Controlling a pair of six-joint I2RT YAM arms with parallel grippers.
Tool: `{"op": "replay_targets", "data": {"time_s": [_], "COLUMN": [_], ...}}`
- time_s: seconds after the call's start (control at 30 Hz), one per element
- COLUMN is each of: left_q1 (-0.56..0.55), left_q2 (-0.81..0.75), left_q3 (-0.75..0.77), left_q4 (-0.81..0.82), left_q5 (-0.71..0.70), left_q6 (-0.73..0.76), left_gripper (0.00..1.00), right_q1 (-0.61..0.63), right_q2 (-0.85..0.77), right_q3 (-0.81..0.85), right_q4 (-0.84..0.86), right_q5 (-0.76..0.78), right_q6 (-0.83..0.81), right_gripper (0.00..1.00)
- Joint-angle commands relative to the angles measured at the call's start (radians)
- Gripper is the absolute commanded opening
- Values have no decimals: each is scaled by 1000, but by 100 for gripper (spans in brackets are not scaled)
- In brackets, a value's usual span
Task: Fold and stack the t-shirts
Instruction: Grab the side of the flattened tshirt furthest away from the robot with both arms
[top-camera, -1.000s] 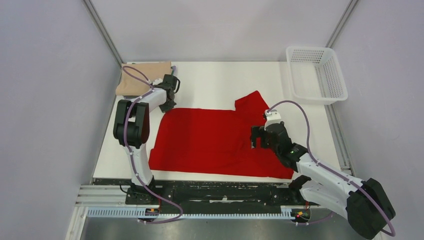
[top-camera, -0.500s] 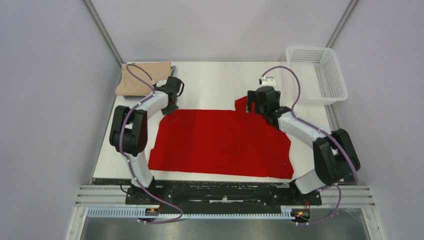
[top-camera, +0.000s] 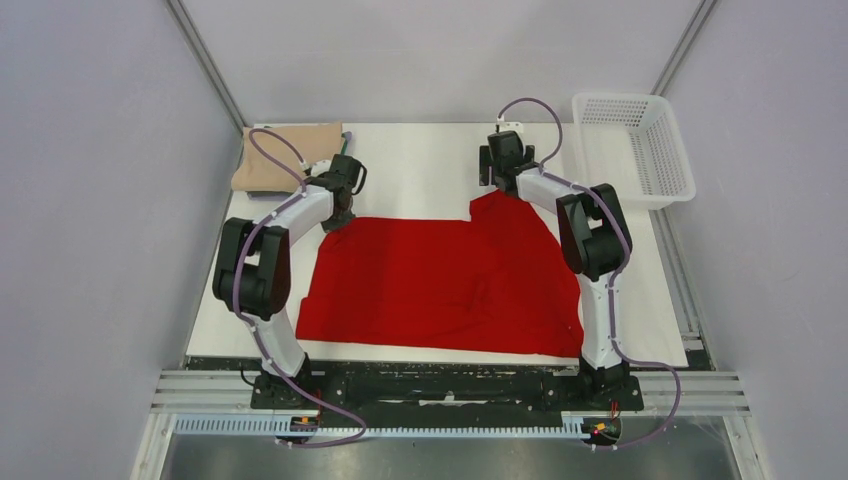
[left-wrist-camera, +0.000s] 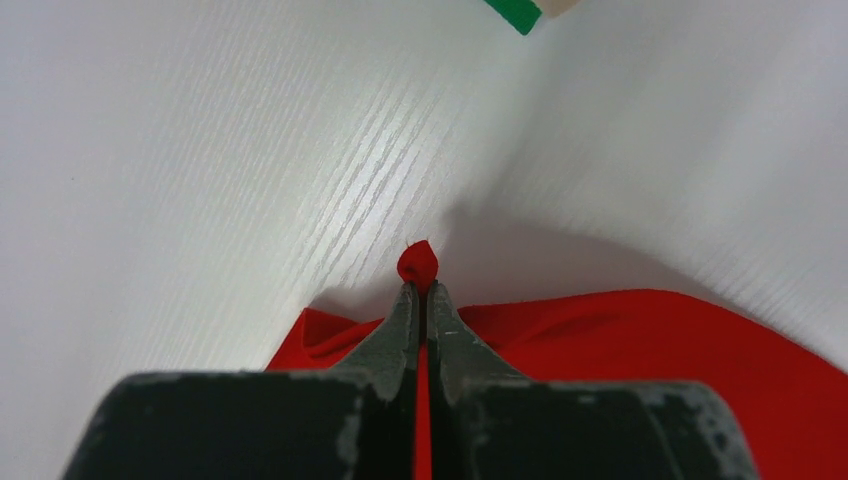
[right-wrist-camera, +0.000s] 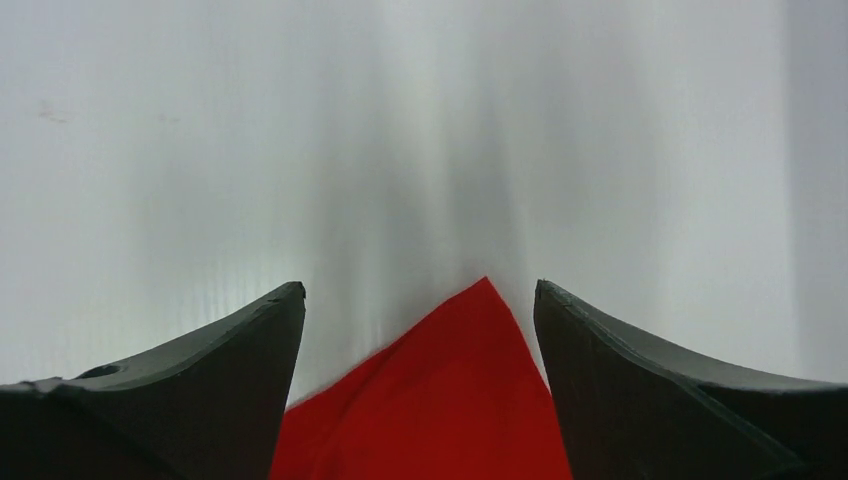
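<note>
Since the red shirt (top-camera: 440, 280) is limp, I grip corners: left gripper (left-wrist-camera: 422, 290) pinches its 11 o'clock one. My right gripper (right-wrist-camera: 420, 285) gapes astride the 1 o'clock one.

Bottom edges of 2 wrist views cut off the red t-shirt (left-wrist-camera: 650, 350).

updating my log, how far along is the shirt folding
Done: the beige shirt lies folded at the far left. In hand: the red shirt lies spread flat, left gripper shut on its far left corner, right gripper open around its far right tip. Left: folding and stacking it.
</note>
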Motion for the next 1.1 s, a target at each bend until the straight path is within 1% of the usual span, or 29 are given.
{"op": "replay_targets", "data": {"time_s": [0.0, 0.07, 0.13, 0.23, 0.3, 0.47, 0.67, 0.73, 0.8, 0.87, 0.93, 1.07], "left_q1": [-2, -2, -2, -2, -2, -2, -2, -2, -2, -2, -3, -10], "left_q2": [-63, -61, -57, -56, -56, -61, -66, -66, -66, -68, -74, -102], "left_q3": [-15, -13, -11, -12, -13, -16, -19, -18, -15, -14, -16, -33], "left_q4": [29, 28, 28, 28, 29, 28, 28, 28, 28, 28, 28, 27], "left_q5": [-13, -11, -7, -5, -5, -2, 1, 3, 4, 4, 6, 16], "left_q6": [33, 33, 32, 31, 29, 25, 25, 25, 24, 26, 26, 23], "left_gripper": [2, 2, 2, 2, 2, 2, 2, 2, 2, 2, 2, 2], "right_q1": [-25, -31, -35, -37, -37, -36, -37, -37, -37, -37, -36, -36], "right_q2": [45, 52, 49, 32, 17, -41, -99, -105, -112, -134, -176, -306], "right_q3": [74, 61, 37, -2, -33, -128, -217, -228, -239, -248, -273, -380], "right_q4": [-29, -27, -22, -9, -1, 33, 73, 88, 119, 140, 161, 212], "right_q5": [35, 21, 2, -26, -34, -64, -58, -55, -53, -52, -47, -48], "right_q6": [-36, -33, -35, -18, -7, 29, 63, 62, 53, 40, 27, 3], "right_gripper": [86, 83, 77, 73, 70, 60, 49, 42, 28, 12, 0, 0]}}
